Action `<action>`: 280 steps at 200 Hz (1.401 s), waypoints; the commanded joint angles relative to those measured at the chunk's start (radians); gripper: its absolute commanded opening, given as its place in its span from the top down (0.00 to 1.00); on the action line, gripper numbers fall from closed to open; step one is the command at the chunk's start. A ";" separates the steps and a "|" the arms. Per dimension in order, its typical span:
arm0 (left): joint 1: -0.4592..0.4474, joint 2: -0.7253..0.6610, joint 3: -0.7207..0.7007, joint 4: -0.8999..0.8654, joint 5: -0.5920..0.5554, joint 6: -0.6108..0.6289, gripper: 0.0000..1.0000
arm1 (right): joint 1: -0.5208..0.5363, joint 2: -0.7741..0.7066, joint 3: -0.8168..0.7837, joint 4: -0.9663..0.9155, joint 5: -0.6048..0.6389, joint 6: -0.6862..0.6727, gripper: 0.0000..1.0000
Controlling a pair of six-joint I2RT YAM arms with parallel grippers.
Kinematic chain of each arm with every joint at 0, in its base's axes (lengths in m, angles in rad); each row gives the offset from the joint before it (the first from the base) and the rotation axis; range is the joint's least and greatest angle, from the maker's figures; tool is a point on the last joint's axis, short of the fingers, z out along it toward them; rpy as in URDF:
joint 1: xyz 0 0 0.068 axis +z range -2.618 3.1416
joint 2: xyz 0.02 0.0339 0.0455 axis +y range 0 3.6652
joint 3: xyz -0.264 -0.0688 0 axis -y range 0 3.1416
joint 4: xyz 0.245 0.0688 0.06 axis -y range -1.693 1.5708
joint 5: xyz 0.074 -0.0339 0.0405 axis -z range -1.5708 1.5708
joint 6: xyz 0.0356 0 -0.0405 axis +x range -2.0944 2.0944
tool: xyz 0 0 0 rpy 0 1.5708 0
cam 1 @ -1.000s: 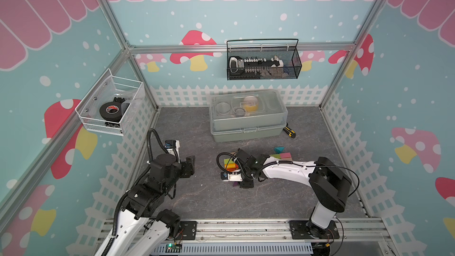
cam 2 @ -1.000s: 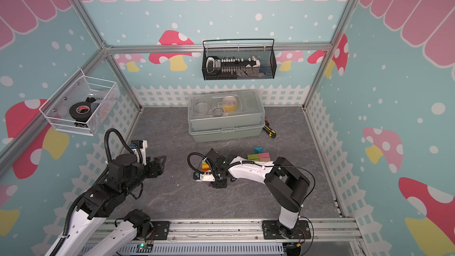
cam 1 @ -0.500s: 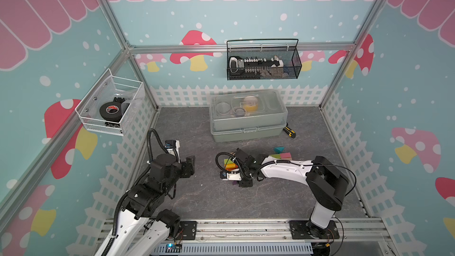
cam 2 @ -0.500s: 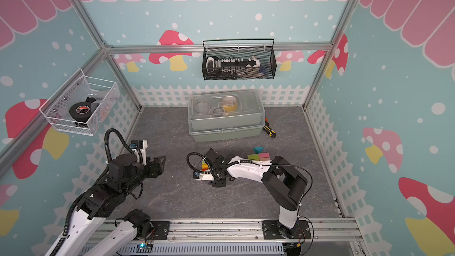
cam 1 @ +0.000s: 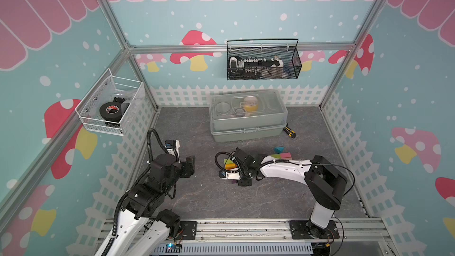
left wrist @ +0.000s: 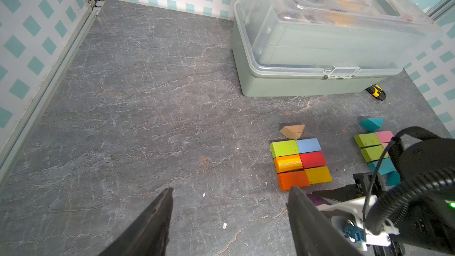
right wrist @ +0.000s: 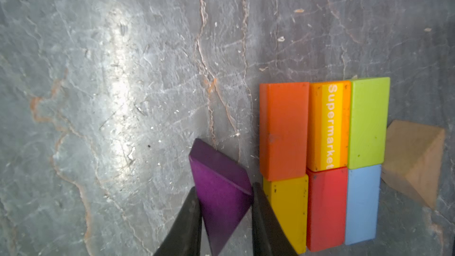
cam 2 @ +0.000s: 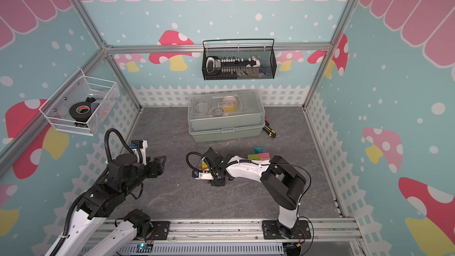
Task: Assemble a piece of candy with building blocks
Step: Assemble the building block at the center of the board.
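On the worktop (cam 1: 197,193) a slab of six coloured bars (right wrist: 325,158) is laid flat, a tan wedge (right wrist: 416,161) set against its green-and-blue side; the purple wedge (right wrist: 219,193) is gripped in the right tool (right wrist: 225,188) just beside the opposite, orange-and-yellow side. It should be turned to mirror the tan one — centred on the seam — and set down gently, so no bar is nudged. The left tool (left wrist: 230,189) is held wide, empty, well apart.

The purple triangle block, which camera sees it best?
The right wrist view: the purple triangle block is big and close there, pinched between the fingers of the right gripper. The left wrist view shows just a sliver. In both top views the right arm hides it almost fully.
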 commanded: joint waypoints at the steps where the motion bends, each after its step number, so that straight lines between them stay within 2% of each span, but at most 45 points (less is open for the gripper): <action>1: 0.007 -0.009 -0.007 0.000 0.004 0.004 0.27 | -0.007 0.008 0.013 0.004 0.002 0.014 0.77; 62: 0.006 -0.007 -0.008 0.000 0.003 0.004 0.27 | -0.009 0.000 0.001 0.012 0.008 0.026 0.75; 108: 0.007 -0.007 -0.007 0.000 0.003 0.004 0.27 | -0.010 -0.007 -0.009 0.022 0.015 0.033 0.66; 149: 0.006 -0.007 -0.008 0.000 0.003 0.006 0.27 | -0.011 -0.007 -0.014 0.029 0.018 0.038 0.63; 237: 0.007 -0.007 -0.009 0.001 0.004 0.007 0.27 | -0.009 -0.016 -0.020 0.034 0.002 0.037 0.62; 280: 0.005 -0.007 -0.009 0.000 0.004 0.007 0.27 | -0.009 -0.011 -0.016 0.042 -0.005 0.026 0.57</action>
